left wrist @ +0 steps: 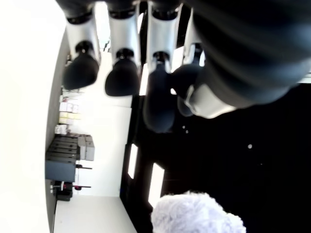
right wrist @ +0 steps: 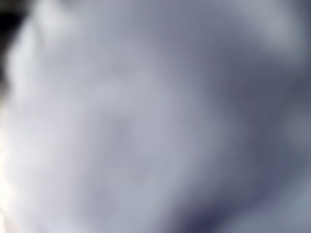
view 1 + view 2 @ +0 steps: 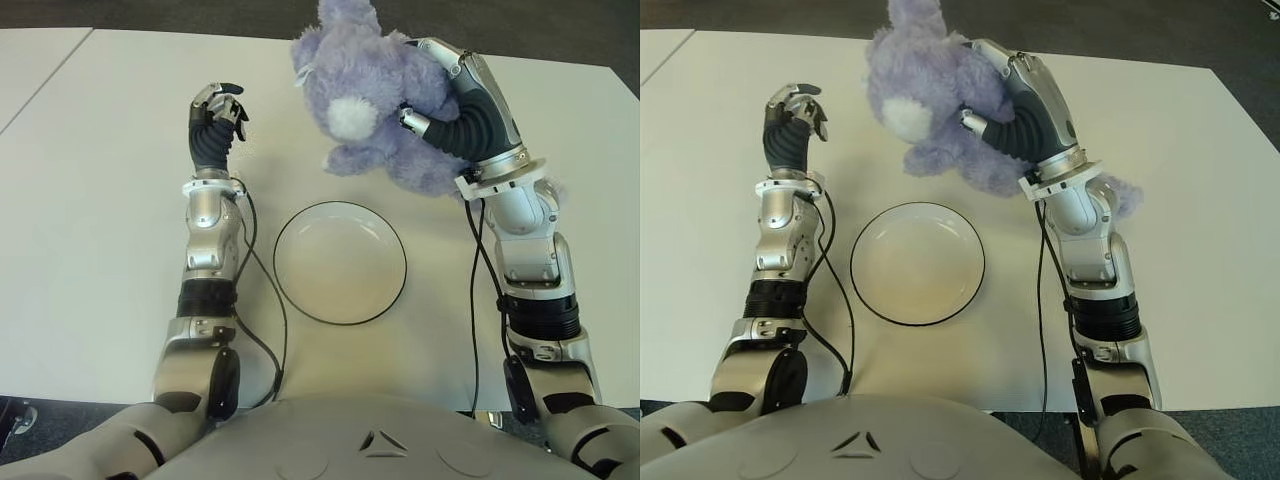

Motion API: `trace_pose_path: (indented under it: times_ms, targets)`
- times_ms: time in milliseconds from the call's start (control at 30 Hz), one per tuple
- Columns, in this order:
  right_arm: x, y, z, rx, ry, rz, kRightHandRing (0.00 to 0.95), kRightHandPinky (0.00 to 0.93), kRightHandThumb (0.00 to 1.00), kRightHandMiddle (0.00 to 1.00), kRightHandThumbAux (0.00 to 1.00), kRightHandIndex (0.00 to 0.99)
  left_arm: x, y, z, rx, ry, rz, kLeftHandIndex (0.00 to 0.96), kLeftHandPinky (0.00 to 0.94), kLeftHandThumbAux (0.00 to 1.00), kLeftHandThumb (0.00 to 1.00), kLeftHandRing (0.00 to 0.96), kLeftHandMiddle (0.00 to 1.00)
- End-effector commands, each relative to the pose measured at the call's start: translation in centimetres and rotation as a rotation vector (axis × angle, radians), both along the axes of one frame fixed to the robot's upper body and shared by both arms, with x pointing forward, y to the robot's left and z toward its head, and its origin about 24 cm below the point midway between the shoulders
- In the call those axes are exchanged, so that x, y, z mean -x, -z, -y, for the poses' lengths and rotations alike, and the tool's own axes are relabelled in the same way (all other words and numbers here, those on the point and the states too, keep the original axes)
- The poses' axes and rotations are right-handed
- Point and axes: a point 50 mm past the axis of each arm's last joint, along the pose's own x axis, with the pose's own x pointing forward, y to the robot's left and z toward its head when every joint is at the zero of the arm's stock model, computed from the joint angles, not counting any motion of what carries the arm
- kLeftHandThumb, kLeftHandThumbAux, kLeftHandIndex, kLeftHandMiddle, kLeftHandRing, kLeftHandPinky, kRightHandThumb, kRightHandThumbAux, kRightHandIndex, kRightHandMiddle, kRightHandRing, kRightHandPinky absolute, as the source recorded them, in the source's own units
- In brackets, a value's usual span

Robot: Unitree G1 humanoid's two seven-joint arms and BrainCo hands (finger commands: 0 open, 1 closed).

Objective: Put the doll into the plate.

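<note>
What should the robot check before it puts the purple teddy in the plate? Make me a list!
1. Doll held by the right hand: ok, fingers wrap its side.
2. Plate has nothing in it: ok.
3. Doll above the plate: not ok, it shows beyond the plate's far rim.
4. Left hand out of the way: ok, it shows left of the plate, fingers curled, holding nothing.
5. Grip firm enough: cannot tell, the right wrist view shows only fur.
6. Table around the plate bare: ok.

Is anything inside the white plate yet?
No. The round white black-rimmed plate shows only its bare inside. The purple plush doll is gripped by the right robot hand farther back; the doll hides the table behind it.
</note>
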Motion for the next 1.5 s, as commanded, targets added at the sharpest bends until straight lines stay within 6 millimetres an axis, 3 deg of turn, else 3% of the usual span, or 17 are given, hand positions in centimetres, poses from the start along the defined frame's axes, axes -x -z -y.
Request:
trace_pose_path:
  times_ms: [33,800,1500]
  targets:
    - [0.5,0.3,-0.4,0.015,-0.037,-0.004,0.885,0.880,0.852,0.538,0.679,0.395,0.2,0.7,-0.3,-0.005,-0.009,-0.033,0.445,0.776,0.699,0.717,0.799,0.808]
    - [2.0,0.9,-1.9,0.087,-0.131,-0.076,0.869,0.852,0.855,0.539,0.677,0.399,-0.1,1.1,-0.7,-0.012,0.004,-0.070,0.445,0.764,0.699,0.717,0.794,0.806]
    - [2.6,3.1,-2.8,0.100,-0.188,-0.150,0.871,0.869,0.854,0.545,0.678,0.399,-0.2,1.3,-0.6,-0.006,0.016,-0.085,0.445,0.759,0.699,0.716,0.791,0.803]
